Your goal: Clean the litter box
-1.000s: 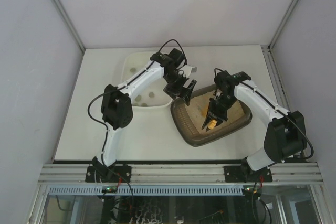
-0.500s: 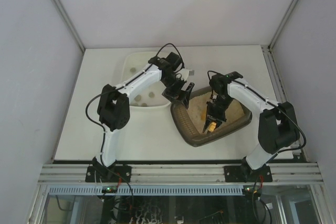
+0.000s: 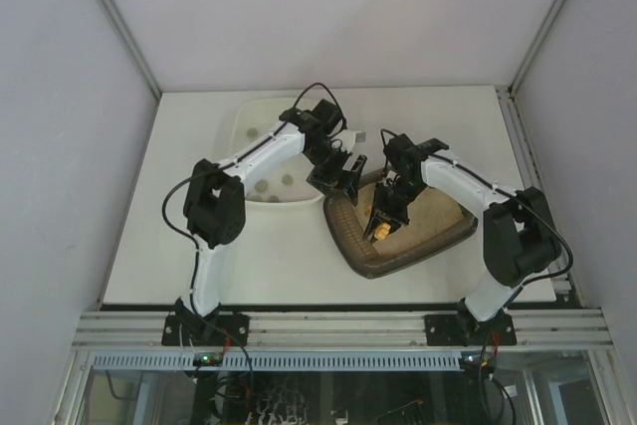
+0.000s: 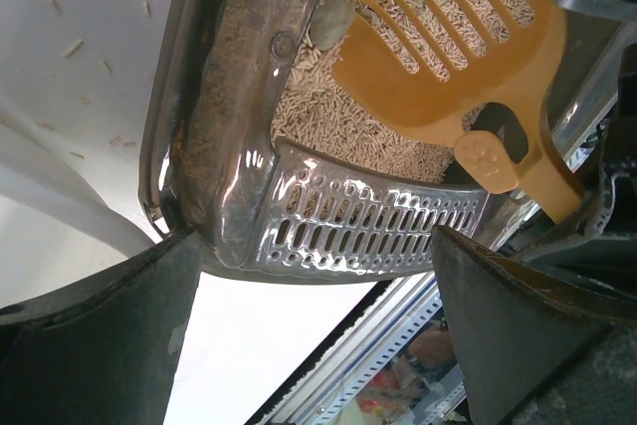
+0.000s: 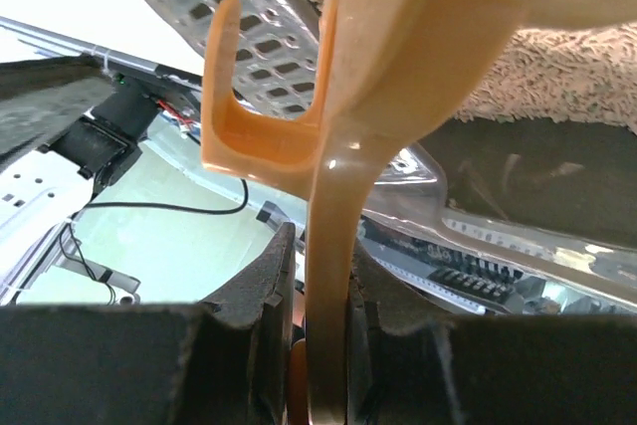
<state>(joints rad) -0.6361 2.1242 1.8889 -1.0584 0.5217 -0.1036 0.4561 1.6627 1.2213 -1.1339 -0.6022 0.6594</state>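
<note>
The right gripper is clamped tight on the handle of the yellow slotted scoop, whose blade lies over the beige litter inside the litter box. This dark brown tray sits on the white table right of centre, just beside the white tub. The left gripper is spread wide and holds nothing, with one finger on either side of the box's perforated rim. One scoop, one box, one tub — and two arms.
</note>
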